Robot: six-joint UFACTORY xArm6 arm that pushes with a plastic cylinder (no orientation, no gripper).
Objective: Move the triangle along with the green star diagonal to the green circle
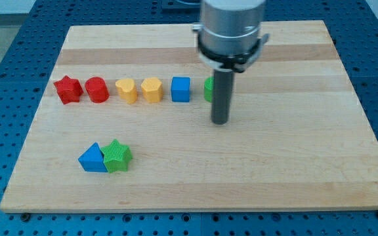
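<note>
Down and to the view's left from my tip [220,122]: small blue triangle block [92,159] touching green star block [117,156]. No hand here, only a rod.

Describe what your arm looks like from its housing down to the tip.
The arm's lower part is a wide silver-grey cylinder with a black ring beneath it. A short grey lug sticks out by the ring on the view's right. From the ring hangs a straight dark rod, plain and unmarked, round in section, ending in my tip.
</note>
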